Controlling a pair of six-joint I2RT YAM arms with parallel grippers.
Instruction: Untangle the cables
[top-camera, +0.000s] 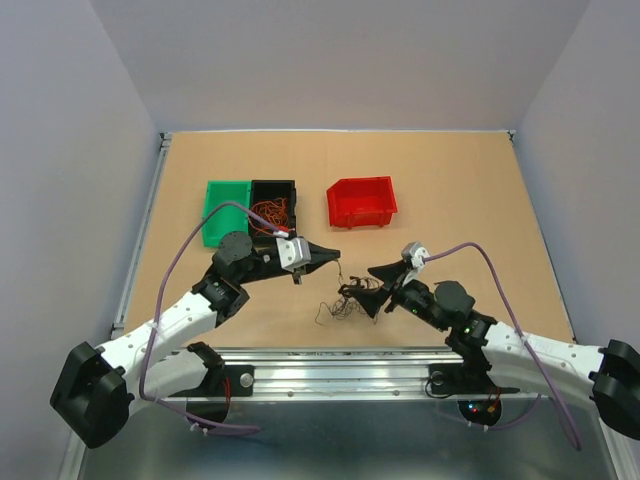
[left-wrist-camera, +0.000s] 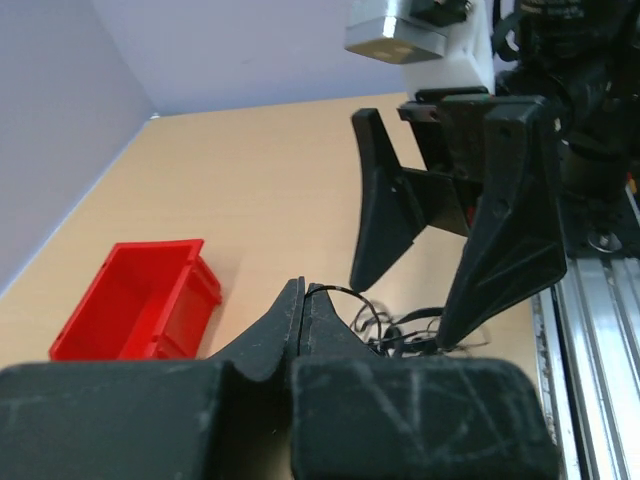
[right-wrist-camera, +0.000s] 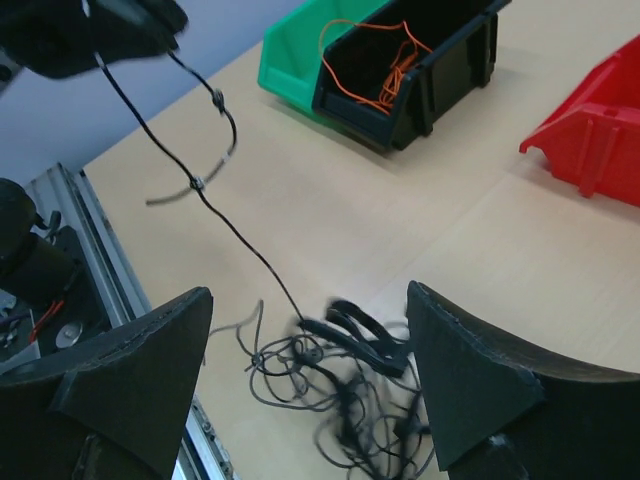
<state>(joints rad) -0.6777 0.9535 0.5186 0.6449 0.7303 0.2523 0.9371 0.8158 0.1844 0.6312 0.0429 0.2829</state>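
A tangle of thin black and dark grey cables (top-camera: 345, 303) hangs from my left gripper over the table near the front edge; it also shows in the right wrist view (right-wrist-camera: 360, 385). My left gripper (top-camera: 335, 255) is shut on one thin black cable (left-wrist-camera: 345, 293) and holds it raised; the strand (right-wrist-camera: 215, 205) runs taut down to the tangle. My right gripper (top-camera: 373, 285) is open, its fingers (right-wrist-camera: 470, 370) spread wide around the tangle, not touching it. Orange cables (top-camera: 270, 212) lie in the black bin (top-camera: 273, 187).
A green bin (top-camera: 222, 205) stands against the black bin at the back left. A red bin (top-camera: 361, 202) stands at the back centre. The metal rail (top-camera: 340, 372) runs along the near table edge.
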